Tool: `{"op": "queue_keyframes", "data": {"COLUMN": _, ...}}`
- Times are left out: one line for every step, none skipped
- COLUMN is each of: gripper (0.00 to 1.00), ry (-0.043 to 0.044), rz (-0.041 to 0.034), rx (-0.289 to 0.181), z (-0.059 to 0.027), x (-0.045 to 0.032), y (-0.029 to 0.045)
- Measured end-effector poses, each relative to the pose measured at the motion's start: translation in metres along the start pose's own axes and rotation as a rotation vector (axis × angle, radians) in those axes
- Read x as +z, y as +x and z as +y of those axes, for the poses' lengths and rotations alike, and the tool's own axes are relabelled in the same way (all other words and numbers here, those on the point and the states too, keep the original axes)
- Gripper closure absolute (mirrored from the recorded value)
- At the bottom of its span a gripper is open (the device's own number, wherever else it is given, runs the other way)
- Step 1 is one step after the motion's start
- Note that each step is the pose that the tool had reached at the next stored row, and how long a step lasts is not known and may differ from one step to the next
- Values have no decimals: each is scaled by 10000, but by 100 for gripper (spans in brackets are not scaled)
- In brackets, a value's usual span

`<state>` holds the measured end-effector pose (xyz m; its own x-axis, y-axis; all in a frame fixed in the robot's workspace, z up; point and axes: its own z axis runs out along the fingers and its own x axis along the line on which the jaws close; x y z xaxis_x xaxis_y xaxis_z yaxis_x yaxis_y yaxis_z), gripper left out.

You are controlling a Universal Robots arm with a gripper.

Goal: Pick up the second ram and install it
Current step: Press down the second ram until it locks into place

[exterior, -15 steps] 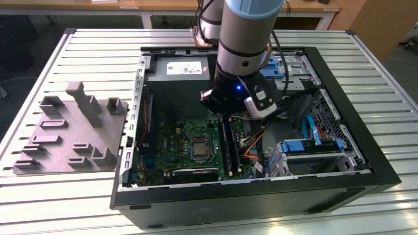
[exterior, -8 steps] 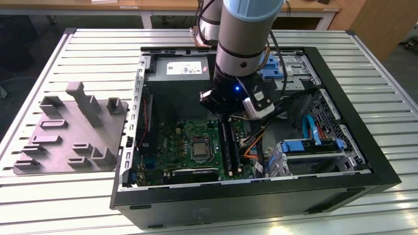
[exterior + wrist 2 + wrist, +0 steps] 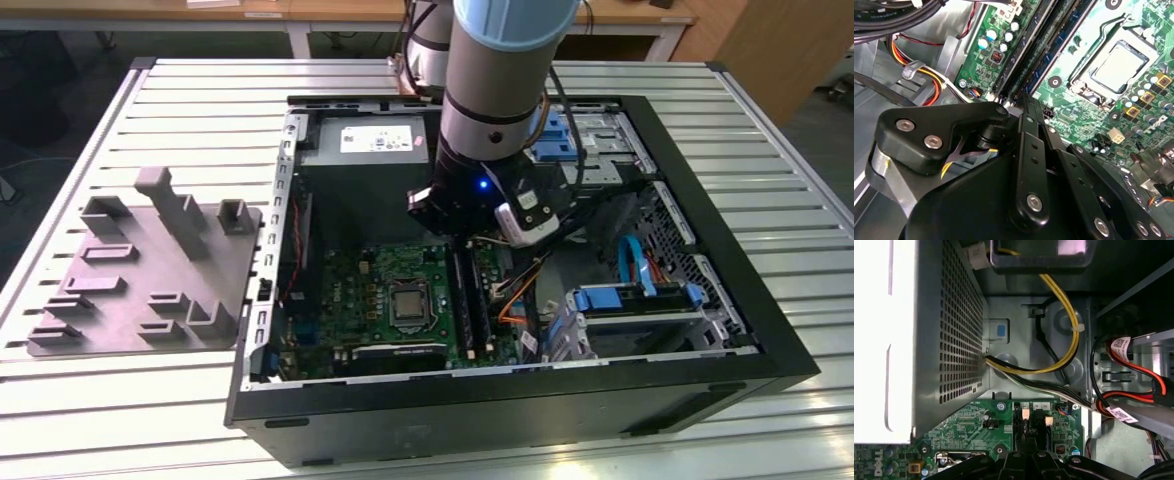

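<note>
Hovering inside open PC case [image 3: 694, 300], tool [image 3: 461, 240] sits over motherboard [image 3: 387, 290] RAM slots [image 3: 463, 300]; tool's grip is shut, empty. RAM stick [image 3: 1024, 60] seated in slot. Power supply [image 3: 367, 145] behind. Case on slatted surface [image 3: 160, 400].

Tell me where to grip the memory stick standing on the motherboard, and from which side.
Best grip the memory stick by its long top edge, pinching its flat faces, from straight above: it stands on edge on the motherboard, and the case walls close off the sides.
</note>
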<state>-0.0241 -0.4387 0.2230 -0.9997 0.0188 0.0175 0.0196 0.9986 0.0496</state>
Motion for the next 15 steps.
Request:
{"op": "queue_keyframes", "data": {"gripper": 90, "ry": 2, "rz": 1, "rx": 1, "z": 0, "x": 0, "y": 0}}
{"op": "queue_keyframes", "data": {"gripper": 90, "ry": 2, "rz": 1, "rx": 1, "z": 0, "x": 0, "y": 0}}
{"op": "queue_keyframes", "data": {"gripper": 90, "ry": 2, "rz": 1, "rx": 1, "z": 0, "x": 0, "y": 0}}
{"op": "queue_keyframes", "data": {"gripper": 90, "ry": 1, "rz": 1, "rx": 1, "z": 0, "x": 1, "y": 0}}
{"op": "queue_keyframes", "data": {"gripper": 90, "ry": -4, "rz": -1, "rx": 1, "z": 0, "x": 9, "y": 0}}
{"op": "queue_keyframes", "data": {"gripper": 90, "ry": -2, "rz": 0, "rx": 1, "z": -1, "x": 16, "y": 0}}
{"op": "queue_keyframes", "data": {"gripper": 90, "ry": 1, "rz": 0, "rx": 1, "z": -1, "x": 18, "y": 0}}
{"op": "queue_keyframes", "data": {"gripper": 90, "ry": 1, "rz": 1, "rx": 1, "z": -1, "x": 18, "y": 0}}
{"op": "queue_keyframes", "data": {"gripper": 90, "ry": 2, "rz": 1, "rx": 1, "z": -1, "x": 18, "y": 0}}
{"op": "queue_keyframes", "data": {"gripper": 90, "ry": 3, "rz": 1, "rx": 1, "z": -1, "x": 18, "y": 0}}
{"op": "queue_keyframes", "data": {"gripper": 90, "ry": 2, "rz": 1, "rx": 0, "z": -1, "x": 19, "y": 0}}
{"op": "queue_keyframes", "data": {"gripper": 90, "ry": 2, "rz": 1, "rx": 1, "z": -1, "x": 20, "y": 0}}
{"op": "queue_keyframes", "data": {"gripper": 90, "ry": 0, "rz": 0, "rx": 1, "z": -1, "x": 27, "y": 0}}
{"op": "queue_keyframes", "data": {"gripper": 90, "ry": 2, "rz": 1, "rx": 1, "z": -2, "x": 31, "y": 0}}
{"op": "queue_keyframes", "data": {"gripper": 90, "ry": 3, "rz": 1, "rx": 0, "z": -2, "x": 31, "y": 0}}
